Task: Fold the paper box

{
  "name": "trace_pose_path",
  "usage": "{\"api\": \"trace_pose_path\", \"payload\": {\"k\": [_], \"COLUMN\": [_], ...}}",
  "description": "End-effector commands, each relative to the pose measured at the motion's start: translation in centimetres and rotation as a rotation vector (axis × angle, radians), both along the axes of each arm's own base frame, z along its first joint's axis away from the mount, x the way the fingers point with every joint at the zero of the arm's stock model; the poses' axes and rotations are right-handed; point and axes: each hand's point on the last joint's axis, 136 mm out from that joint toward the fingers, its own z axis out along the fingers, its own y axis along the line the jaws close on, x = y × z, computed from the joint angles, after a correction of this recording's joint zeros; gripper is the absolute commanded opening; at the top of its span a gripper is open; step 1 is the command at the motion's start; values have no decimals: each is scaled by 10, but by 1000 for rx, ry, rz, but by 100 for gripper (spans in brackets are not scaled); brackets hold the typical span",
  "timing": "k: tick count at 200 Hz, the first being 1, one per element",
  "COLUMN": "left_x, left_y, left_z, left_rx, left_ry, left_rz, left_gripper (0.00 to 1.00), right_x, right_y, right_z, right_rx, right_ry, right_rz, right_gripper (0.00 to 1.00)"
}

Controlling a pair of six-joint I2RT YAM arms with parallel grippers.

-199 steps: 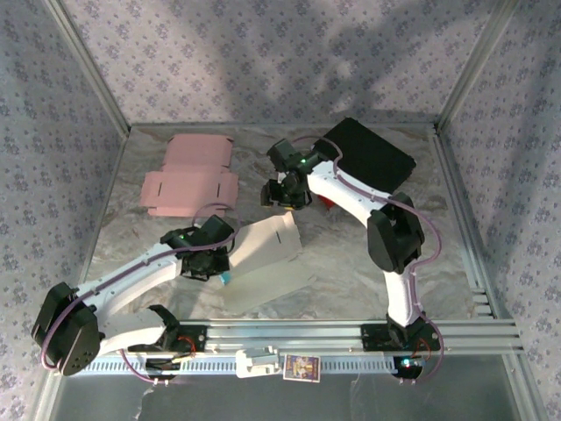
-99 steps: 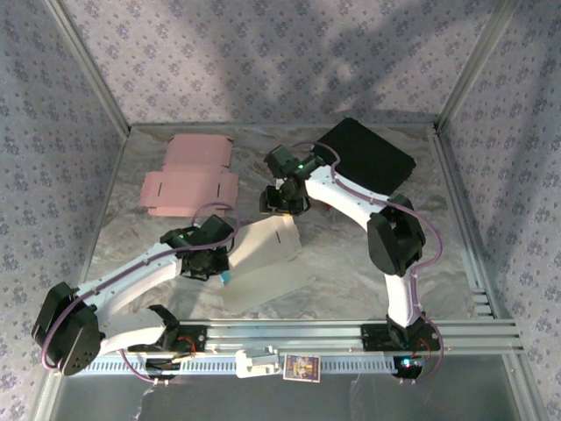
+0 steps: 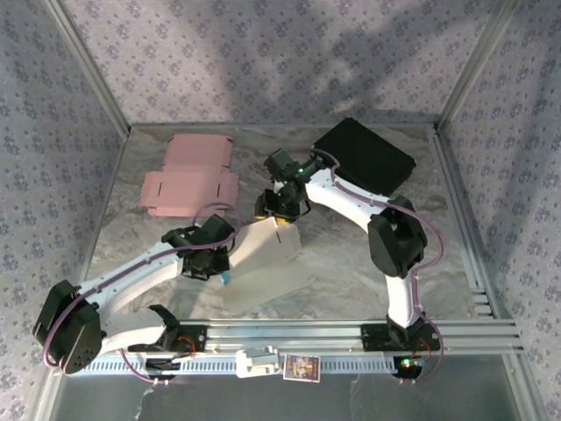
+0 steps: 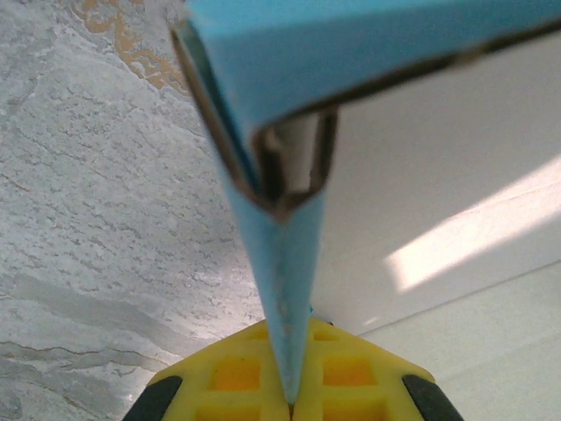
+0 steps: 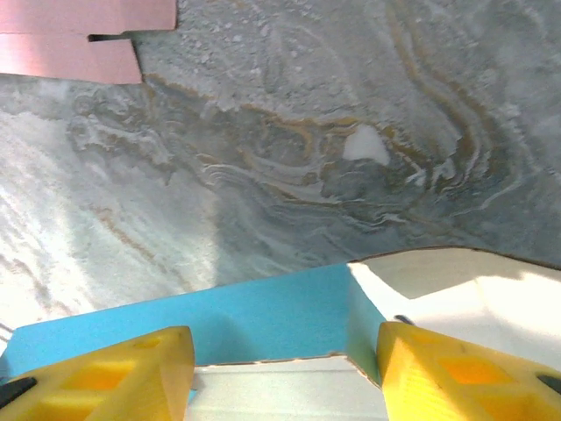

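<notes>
Blue-and-white paper box (image 3: 267, 254) lay mid-way across the marbled table (image 3: 351, 263), left gripper (image 4: 289, 386) pinched tight on its thin blue flap (image 4: 280, 263); right gripper (image 5: 280, 364) hung over the box's far corner, yellow fingers (image 5: 131, 364) spread partway, straddling the edge, contact unclear; pink flat blank (image 3: 188, 180) well apart

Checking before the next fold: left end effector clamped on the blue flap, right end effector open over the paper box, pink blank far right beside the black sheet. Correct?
No: the top external view shows the pink blank at far left, away from the black sheet. Left end effector clamped on the blue flap, right end effector open over the paper box: both correct.
</notes>
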Motion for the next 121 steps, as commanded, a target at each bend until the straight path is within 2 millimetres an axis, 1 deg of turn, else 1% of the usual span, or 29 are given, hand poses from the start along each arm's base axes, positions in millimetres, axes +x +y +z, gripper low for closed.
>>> {"api": "trace_pose_path", "payload": {"k": [1,47,63,72,79,108,121], "left_x": [-1,0,1,2,3,7,8], "left_y": [1,1,1,1,1,2,2], "left_z": [3,5,6,6,7,10,11], "left_rx": [9,1,-2,-4,-7,-13,-14], "left_ry": [10,1,-7,-14,-20,-63,-72], "left_rz": [-15,-13,-11,-9,-8,-11,-22], "left_gripper": [0,0,0,0,0,0,0], "right_x": [-11,-6,-5,-5,-5,-7,-12], "right_y": [8,12,9,4,-1,-55,-73], "right_z": [19,20,22,24,26,21,16], "right_rx": [68,109,118,117,107,23,13], "right_ry": [32,58,67,64,53,-4,-36], "right_rz": [-18,-59,-76,-88,-96,-164,-166], "right_gripper": [59,59,59,59,59,59,59]}}
